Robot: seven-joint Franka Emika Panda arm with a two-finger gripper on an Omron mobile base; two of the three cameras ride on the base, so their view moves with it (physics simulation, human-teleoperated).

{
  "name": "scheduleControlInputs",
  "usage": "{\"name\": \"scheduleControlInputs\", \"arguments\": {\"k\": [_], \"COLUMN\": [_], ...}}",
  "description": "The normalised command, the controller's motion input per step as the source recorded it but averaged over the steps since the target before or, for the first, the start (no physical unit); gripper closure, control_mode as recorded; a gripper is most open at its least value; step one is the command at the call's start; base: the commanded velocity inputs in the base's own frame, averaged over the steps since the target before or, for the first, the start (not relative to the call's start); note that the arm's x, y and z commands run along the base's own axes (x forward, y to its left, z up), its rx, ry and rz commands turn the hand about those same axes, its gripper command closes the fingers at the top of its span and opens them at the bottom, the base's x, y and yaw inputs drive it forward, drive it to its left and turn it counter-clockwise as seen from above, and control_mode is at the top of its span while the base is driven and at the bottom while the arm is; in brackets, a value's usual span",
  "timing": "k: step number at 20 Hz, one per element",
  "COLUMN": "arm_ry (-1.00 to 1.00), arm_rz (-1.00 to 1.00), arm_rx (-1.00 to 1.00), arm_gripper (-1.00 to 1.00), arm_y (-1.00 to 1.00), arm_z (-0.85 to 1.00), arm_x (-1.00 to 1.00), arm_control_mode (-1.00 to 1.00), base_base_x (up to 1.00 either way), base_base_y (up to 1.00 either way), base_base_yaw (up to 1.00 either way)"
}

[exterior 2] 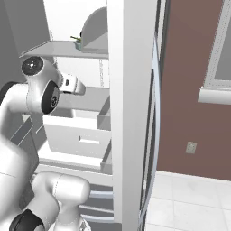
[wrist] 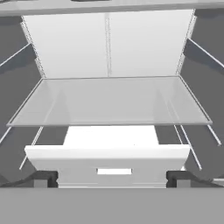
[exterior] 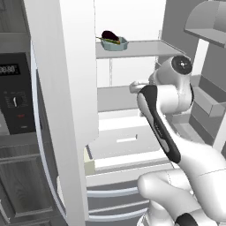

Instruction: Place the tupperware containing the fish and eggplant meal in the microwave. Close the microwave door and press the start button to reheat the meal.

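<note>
Left base view: microwave (exterior: pixel 15 95) display illegible.

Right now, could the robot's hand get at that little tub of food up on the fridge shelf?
Probably yes. The tupperware sits near the front of the upper shelf with the fridge doors open. The hand is open, aimed at the shelf below, so it must rise first.

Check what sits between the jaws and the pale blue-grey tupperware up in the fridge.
A flat grey fridge shelf: the pale blue-grey tupperware sits on it, while the open gripper points in underneath, per left base and hand views.
</note>
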Motion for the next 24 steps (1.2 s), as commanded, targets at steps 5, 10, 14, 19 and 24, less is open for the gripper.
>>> {"name": "scheduleControlInputs", "arguments": {"k": [5,10,14,19,24], "arm_ry": [-0.21,-0.13,-0.07,-0.09,-0.09], "arm_rz": [-0.14,-0.09,0.00,0.00,0.00], "arm_rx": [0.08,0.15,0.18,0.08,0.01], "arm_gripper": [-1.00,-1.00,-1.00,-1.00,-1.00], "arm_y": [0.25,0.09,0.00,0.00,0.00], "arm_z": [0.44,0.64,0.71,0.48,0.34], "arm_x": [0.00,0.00,0.00,0.00,0.00], "arm_control_mode": [-1.00,-1.00,-1.00,-1.00,-1.00], "base_base_x": [0.00,0.00,0.00,0.00,0.00], "base_base_y": [0.00,0.00,0.00,0.00,0.00], "base_base_yaw": [0.00,0.00,0.00,0.00,0.00]}}
